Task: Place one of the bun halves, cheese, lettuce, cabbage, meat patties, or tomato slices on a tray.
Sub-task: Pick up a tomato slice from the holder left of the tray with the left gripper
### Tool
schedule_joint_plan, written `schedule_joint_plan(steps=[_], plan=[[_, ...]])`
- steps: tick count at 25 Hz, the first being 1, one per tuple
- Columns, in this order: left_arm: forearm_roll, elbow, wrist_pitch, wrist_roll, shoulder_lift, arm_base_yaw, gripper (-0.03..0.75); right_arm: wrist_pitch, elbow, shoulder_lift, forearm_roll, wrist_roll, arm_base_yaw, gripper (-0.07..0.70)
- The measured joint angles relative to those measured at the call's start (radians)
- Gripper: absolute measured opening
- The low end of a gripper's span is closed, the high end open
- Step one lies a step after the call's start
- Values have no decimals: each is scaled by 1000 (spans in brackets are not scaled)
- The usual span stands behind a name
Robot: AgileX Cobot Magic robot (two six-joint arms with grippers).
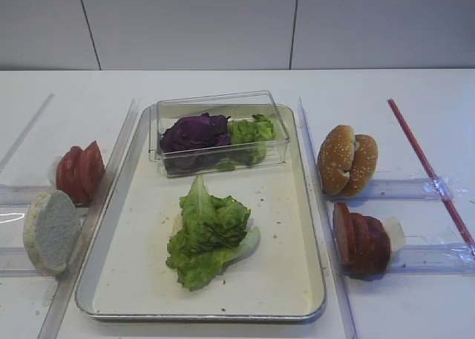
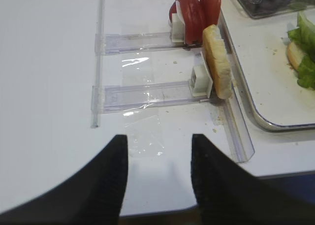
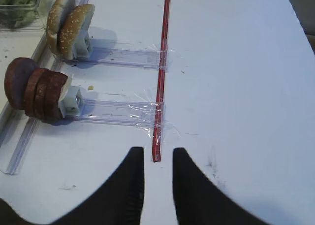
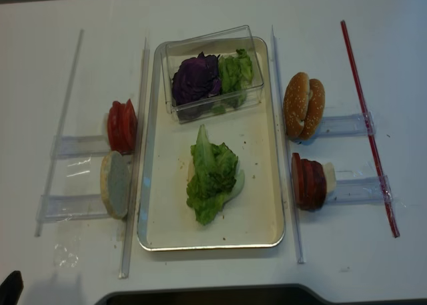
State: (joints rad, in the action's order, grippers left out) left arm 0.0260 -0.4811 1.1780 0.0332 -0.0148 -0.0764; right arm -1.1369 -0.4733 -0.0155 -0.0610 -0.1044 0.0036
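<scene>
The lettuce lies in the middle of the tray, with a bun half showing under its leaves. Purple cabbage sits in a clear box at the tray's far end. Left of the tray stand tomato slices and a bun half. On the right are bun halves and meat patties. No cheese is in view. My left gripper is open and empty near the table's front edge. My right gripper is open and empty over bare table.
Clear plastic rails run along both long sides of the tray, and taped clear holders carry the food. A red strip lies on the right, its end just beyond my right fingertips. The table's front edge lies under my left gripper.
</scene>
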Motion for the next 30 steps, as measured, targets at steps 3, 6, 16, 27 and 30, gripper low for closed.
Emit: schedule_joint_plan(steps=[3, 6, 16, 27, 30], plan=[[0, 0, 0, 0, 0, 0, 293, 0, 0, 0, 0, 0, 0, 179], [0, 0, 0, 0, 0, 0, 293, 0, 0, 0, 0, 0, 0, 179], [0, 0, 0, 0, 0, 0, 293, 0, 0, 0, 0, 0, 0, 179], [-43, 0, 0, 30, 0, 0, 293, 0, 0, 0, 0, 0, 0, 179], [-74, 0, -1, 33, 0, 0, 293, 0, 0, 0, 0, 0, 0, 179]])
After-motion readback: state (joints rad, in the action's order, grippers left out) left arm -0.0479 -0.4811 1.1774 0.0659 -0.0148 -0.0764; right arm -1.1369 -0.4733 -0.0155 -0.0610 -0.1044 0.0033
